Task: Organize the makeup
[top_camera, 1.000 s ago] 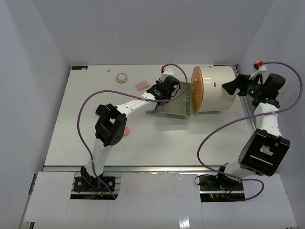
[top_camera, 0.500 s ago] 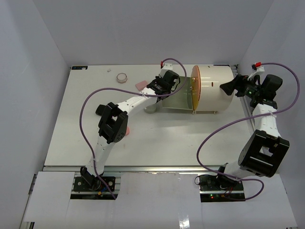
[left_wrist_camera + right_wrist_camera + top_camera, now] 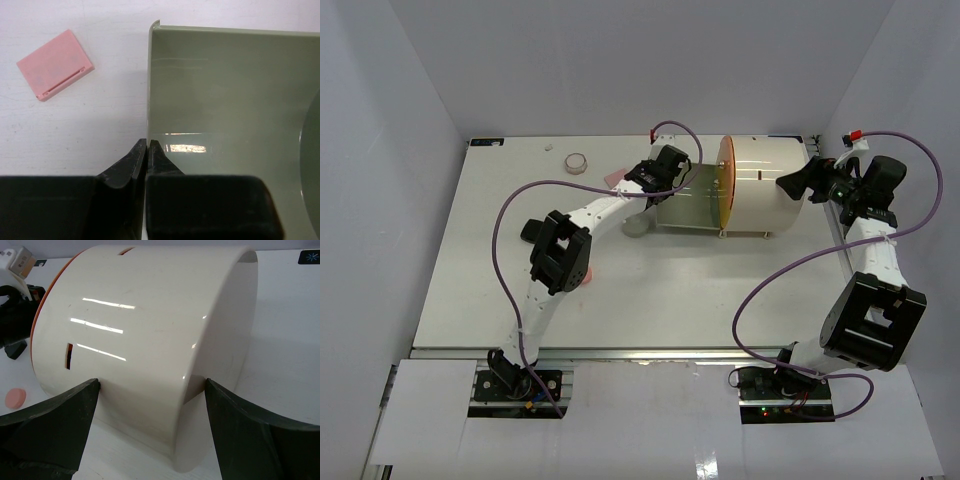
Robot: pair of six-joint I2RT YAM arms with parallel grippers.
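A green drawer (image 3: pixel 685 205) stands pulled out left of the cream drum case (image 3: pixel 765 190) with its orange front (image 3: pixel 725 185). My left gripper (image 3: pixel 655 180) is shut on the drawer's left wall (image 3: pixel 148 90); its fingertips (image 3: pixel 146 145) pinch the thin edge. A pink rectangular pad (image 3: pixel 55 65) lies on the table left of the drawer, also in the top view (image 3: pixel 615 178). My right gripper (image 3: pixel 800 186) is open at the case's right end, fingers either side of the cream shell (image 3: pixel 150 340). A pink disc (image 3: pixel 14 398) lies on the table.
A small round jar (image 3: pixel 578 161) sits at the back left. A grey-green round compact (image 3: pixel 635 228) lies in front of the drawer, a black one (image 3: pixel 532 230) beside the left arm's elbow. White walls close the table's left, back and right.
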